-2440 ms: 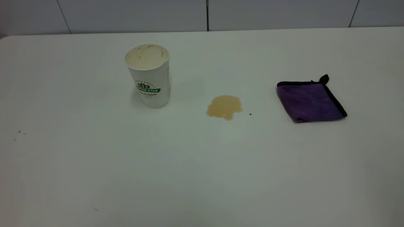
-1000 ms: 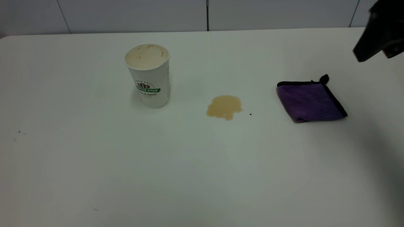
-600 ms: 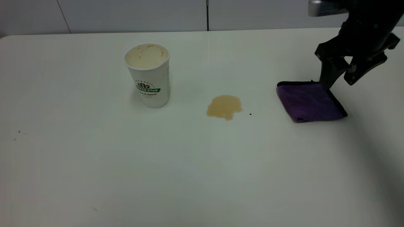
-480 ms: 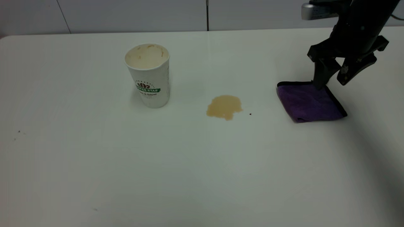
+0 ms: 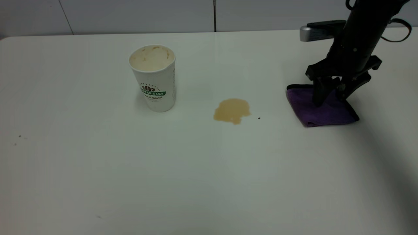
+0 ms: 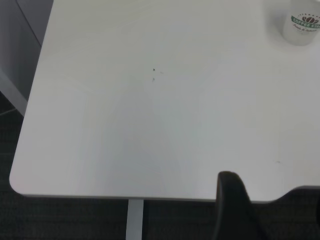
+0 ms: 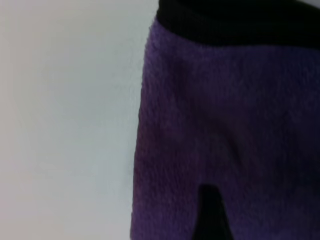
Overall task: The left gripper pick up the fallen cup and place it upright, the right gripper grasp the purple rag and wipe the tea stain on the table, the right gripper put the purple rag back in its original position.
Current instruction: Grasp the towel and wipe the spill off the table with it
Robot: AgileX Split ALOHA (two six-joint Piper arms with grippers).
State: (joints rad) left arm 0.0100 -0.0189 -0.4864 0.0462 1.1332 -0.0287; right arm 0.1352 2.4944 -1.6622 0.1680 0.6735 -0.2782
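Observation:
The white cup (image 5: 153,78) stands upright on the table (image 5: 98,169), left of centre, and also shows in the left wrist view as the cup (image 6: 304,25). The light-brown tea stain (image 5: 232,111) lies mid-table. At the right lies the purple rag (image 5: 326,109). My right gripper (image 5: 331,96) is just above the rag's back half, open, fingers spread over the cloth. In the right wrist view the rag (image 7: 225,125) fills the right part of the picture under one black fingertip (image 7: 210,215). My left gripper (image 6: 234,210) hangs past the table's edge, far from the cup and outside the exterior view.
A tiny dark speck (image 5: 259,118) sits just right of the stain. A few more specks (image 5: 19,136) dot the table's left side. A grey panelled wall (image 5: 212,14) runs behind the table. The left wrist view shows the table's rounded corner (image 6: 17,182) over dark floor.
The right arm came in from the upper right and lowered towards the rag, its fingers now just above the cloth. Cup, stain and rag have not moved.

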